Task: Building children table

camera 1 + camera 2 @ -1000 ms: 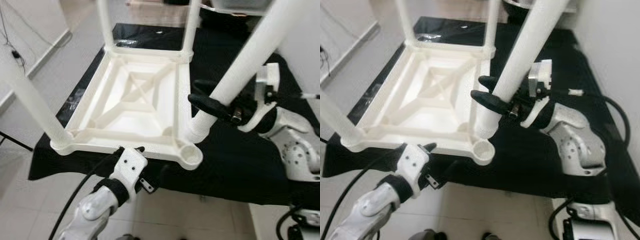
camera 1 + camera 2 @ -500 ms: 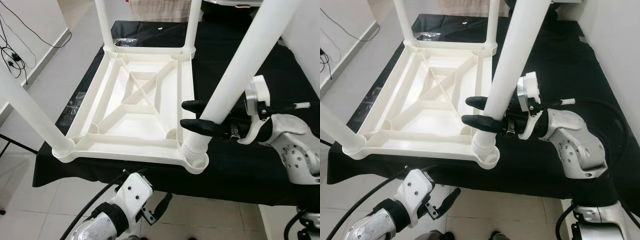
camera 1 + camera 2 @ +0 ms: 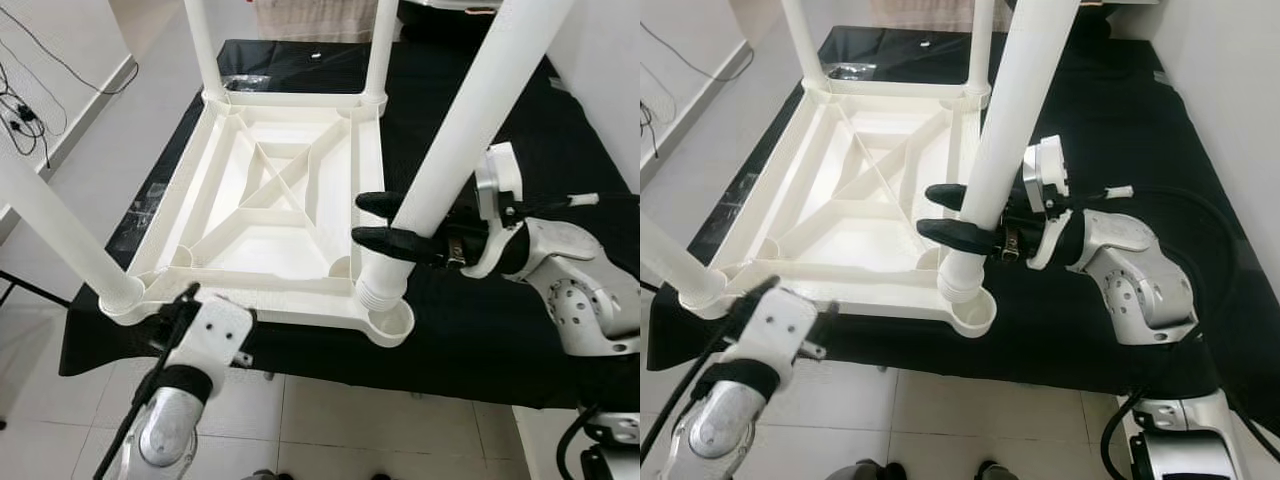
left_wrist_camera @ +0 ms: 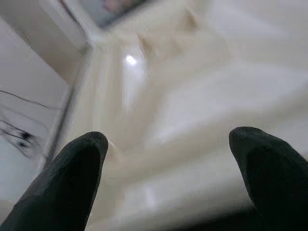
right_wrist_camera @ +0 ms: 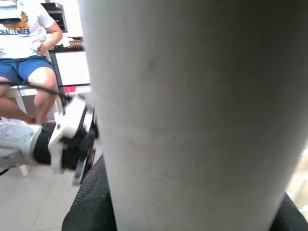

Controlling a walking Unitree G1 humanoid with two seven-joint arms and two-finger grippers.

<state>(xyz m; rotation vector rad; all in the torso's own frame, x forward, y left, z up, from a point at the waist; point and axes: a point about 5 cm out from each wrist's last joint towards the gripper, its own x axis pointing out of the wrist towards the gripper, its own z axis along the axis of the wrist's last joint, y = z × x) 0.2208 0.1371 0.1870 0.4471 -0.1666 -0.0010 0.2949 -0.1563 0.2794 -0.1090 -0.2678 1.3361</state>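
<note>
Tabletop of white plastic lay upside down on the black surface, ribbed underside up, its near edge close to the surface's near edge. Three legs already stood in its corners: one at the near left corner and two at the far corners. The fourth leg leaned at a tilt, its ridged foot resting at the near right corner just beside the open socket, which sat almost at the surface's near edge.

The right gripper came in from the right side of the surface, and its jaws were closed around the lower part of the tilted leg, one black finger on each side. In the right wrist view that leg stood close before the camera, with a seated person and the other arm behind it.

The left gripper was at the near edge of the surface by the tabletop's near left part, its jaws open, fingertips wide apart and pointed at the pale rim, touching nothing that could be made out.

To the right of the tabletop the black surface lay bare up to the right arm; tiled floor ran along the near edge, and more floor lay beyond the left edge.
</note>
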